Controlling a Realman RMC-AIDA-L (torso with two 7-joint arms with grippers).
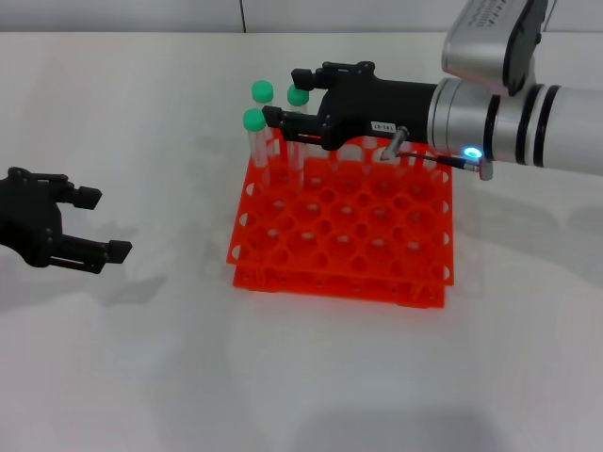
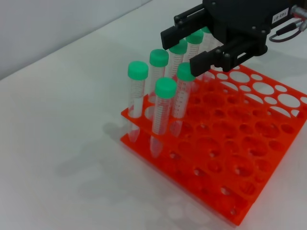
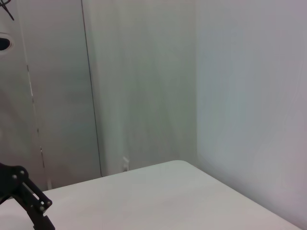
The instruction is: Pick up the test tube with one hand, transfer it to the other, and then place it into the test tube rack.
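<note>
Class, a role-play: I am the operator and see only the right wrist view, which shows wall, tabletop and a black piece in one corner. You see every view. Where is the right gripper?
Observer: The right gripper is above the far corner of the orange rack on the robot's left side.
Operator: Is anything already in the rack?
Observer: Yes, several green-capped tubes stand upright, clustered in that same corner. The other holes are empty.
Operator: And the left arm?
Observer: The left gripper is open and empty, off to the left of the rack and well apart from it.
</note>
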